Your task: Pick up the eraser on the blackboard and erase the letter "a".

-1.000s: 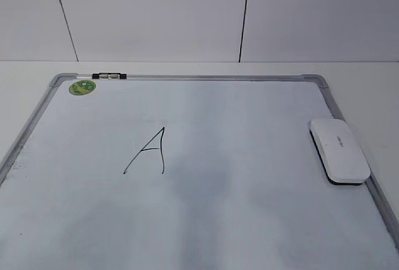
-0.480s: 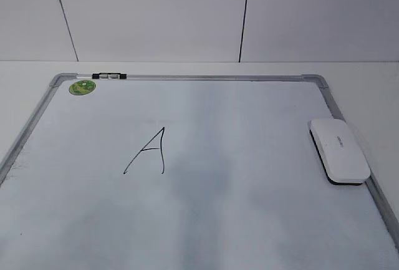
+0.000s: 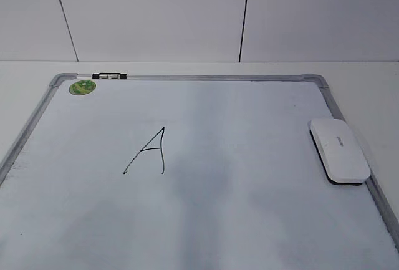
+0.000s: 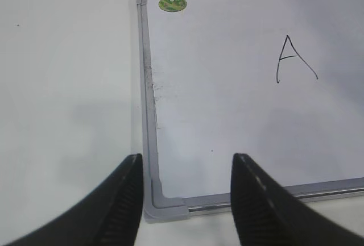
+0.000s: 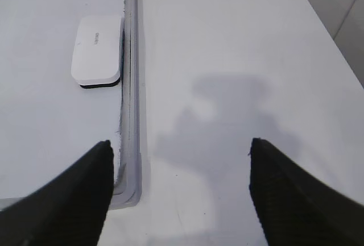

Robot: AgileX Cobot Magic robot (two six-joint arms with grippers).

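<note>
A large white dry-erase blackboard with a grey metal frame lies flat on the white table. A white rounded plastic eraser with a dark underside rests on the board against its right frame edge. An angular black marker letter "A" sits left of the board's centre, well apart from the eraser. The left gripper hovers over the board's near left corner, fingers spread and empty. The right gripper hangs over bare table beside the board's near right corner, fingers wide apart, holding nothing.
</note>
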